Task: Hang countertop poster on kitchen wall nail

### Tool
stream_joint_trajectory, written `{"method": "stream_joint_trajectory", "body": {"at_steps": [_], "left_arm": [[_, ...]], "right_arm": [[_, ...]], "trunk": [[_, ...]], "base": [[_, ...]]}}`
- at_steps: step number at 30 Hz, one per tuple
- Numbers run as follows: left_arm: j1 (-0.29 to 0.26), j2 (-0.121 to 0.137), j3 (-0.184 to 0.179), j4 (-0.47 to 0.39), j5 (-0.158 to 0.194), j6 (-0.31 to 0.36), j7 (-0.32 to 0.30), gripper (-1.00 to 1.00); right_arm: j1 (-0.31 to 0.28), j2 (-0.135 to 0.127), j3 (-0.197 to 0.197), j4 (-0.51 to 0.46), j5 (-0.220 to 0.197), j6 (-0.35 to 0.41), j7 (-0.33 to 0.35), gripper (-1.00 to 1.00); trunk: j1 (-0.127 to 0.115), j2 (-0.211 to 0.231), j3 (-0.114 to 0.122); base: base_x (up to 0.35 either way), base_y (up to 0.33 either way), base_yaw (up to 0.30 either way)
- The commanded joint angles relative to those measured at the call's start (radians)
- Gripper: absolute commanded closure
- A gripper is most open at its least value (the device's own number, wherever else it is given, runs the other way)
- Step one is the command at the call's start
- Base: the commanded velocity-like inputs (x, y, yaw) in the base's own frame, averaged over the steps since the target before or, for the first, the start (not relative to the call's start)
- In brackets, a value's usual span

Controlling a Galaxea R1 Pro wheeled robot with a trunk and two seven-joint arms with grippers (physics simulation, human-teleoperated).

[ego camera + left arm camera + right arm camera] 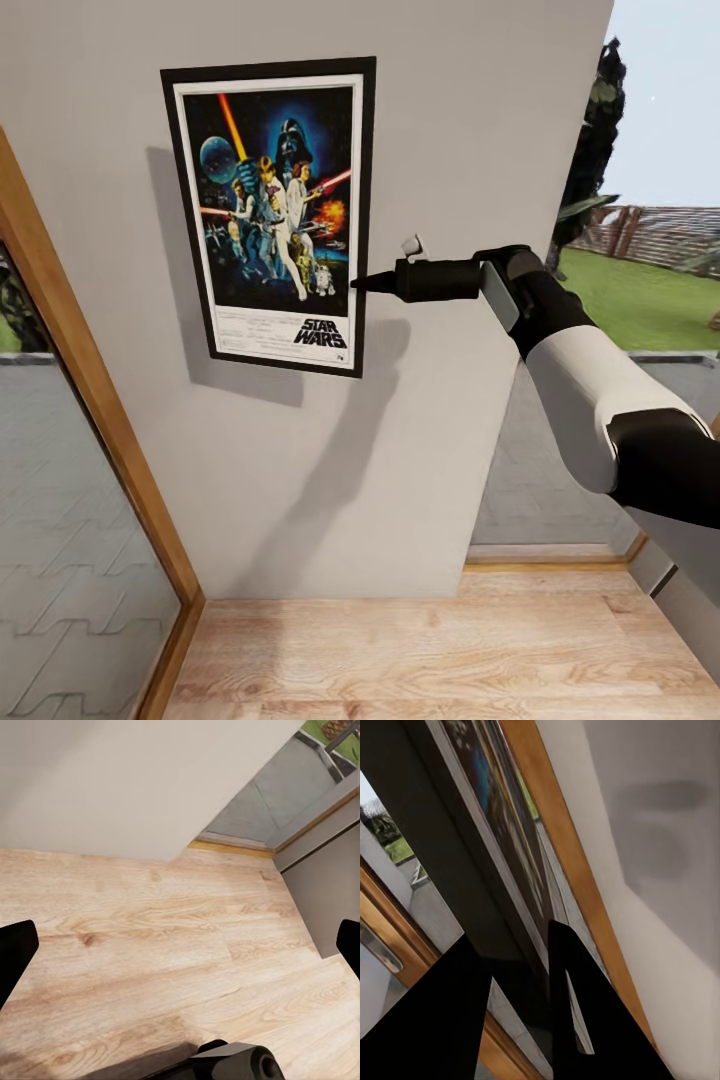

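Black-framed Star Wars poster [268,215] held a little way off grey wall [470,130]; my right gripper [362,283] pinches its edge; left gripper [180,945] spread wide over wooden floor [150,945], holding nothing.

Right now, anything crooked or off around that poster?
Yes: the poster is still a little way off the wall. The right gripper pinches its right edge, shut on it.
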Motion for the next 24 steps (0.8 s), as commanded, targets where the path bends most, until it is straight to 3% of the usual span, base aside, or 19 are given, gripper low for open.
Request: {"method": "stream_joint_trajectory", "body": {"at_steps": [1, 24], "left_arm": [[0.000, 0.000, 0.001, -0.001, -0.003, -0.010, -0.001, -1.00], [0.000, 0.000, 0.001, -0.001, -0.003, -0.010, -0.001, -1.00]], "right_arm": [[-0.001, -0.001, 0.003, 0.000, -0.009, 0.008, -0.001, 1.00], [0.000, 0.008, 0.005, 0.002, -0.009, 0.002, -0.001, 1.00]], "trunk": [[0.001, -0.002, -0.002], [0.001, -0.002, -0.002]], "base": [[0.000, 0.000, 0.000], [0.000, 0.000, 0.000]]}}
